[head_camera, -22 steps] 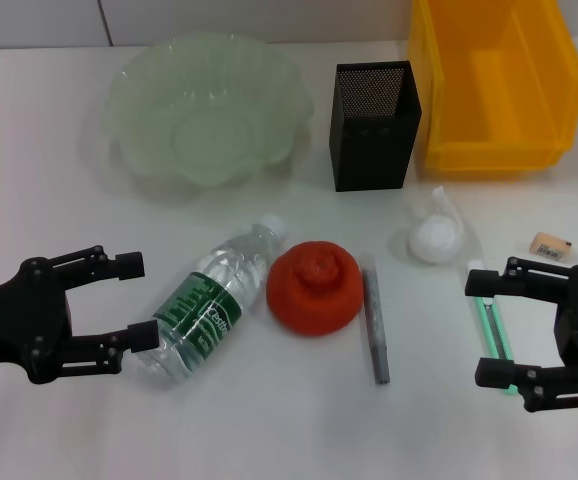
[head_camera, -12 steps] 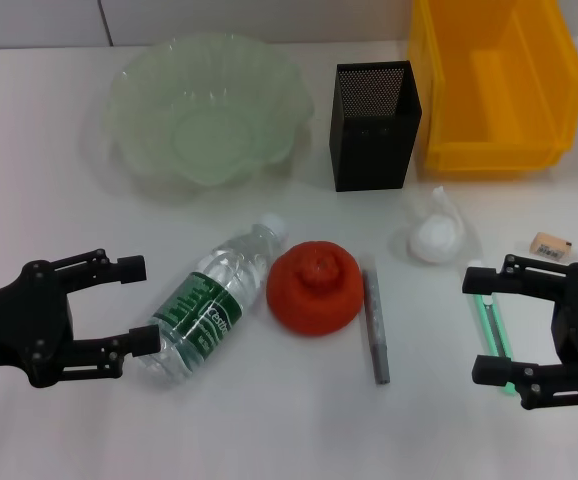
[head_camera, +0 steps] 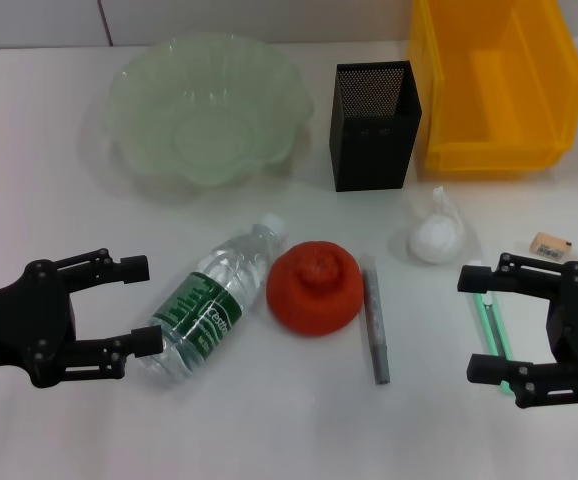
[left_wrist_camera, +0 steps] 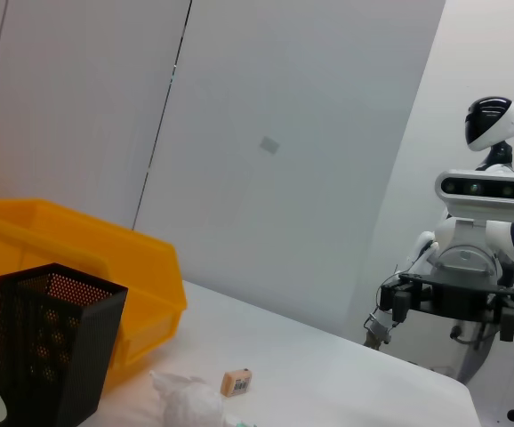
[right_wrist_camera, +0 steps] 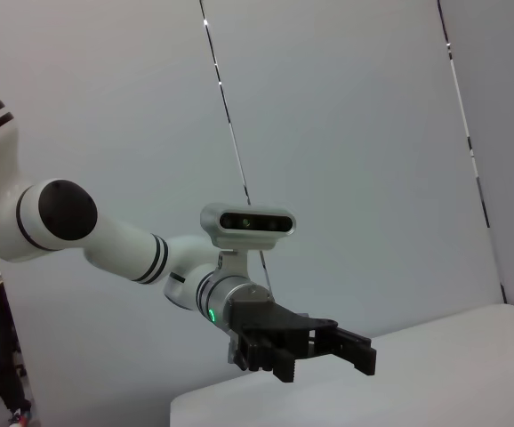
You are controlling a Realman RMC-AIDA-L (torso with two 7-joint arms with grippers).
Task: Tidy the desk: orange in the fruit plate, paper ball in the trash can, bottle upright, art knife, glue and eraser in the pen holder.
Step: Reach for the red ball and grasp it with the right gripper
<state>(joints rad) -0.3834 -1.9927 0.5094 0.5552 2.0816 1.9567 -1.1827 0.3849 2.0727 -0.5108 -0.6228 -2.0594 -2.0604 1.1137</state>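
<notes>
nothing tidied yet: bottle [head_camera: 212, 305] lying beside orange [head_camera: 314, 285], paper ball [head_camera: 435, 238], eraser [head_camera: 551, 245], art knife [head_camera: 376, 325], glue [head_camera: 492, 325] loose; left gripper [head_camera: 137, 304] and right gripper [head_camera: 479, 326] both spread wide, empty.

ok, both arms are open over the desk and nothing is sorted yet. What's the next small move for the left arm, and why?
Probably ease the left gripper sideways onto the bottle. Its fingers are open, the lower fingertip is already at the bottle's base, and the bottle is lying on its side beside the orange. The right gripper is open above the green art knife.
</notes>
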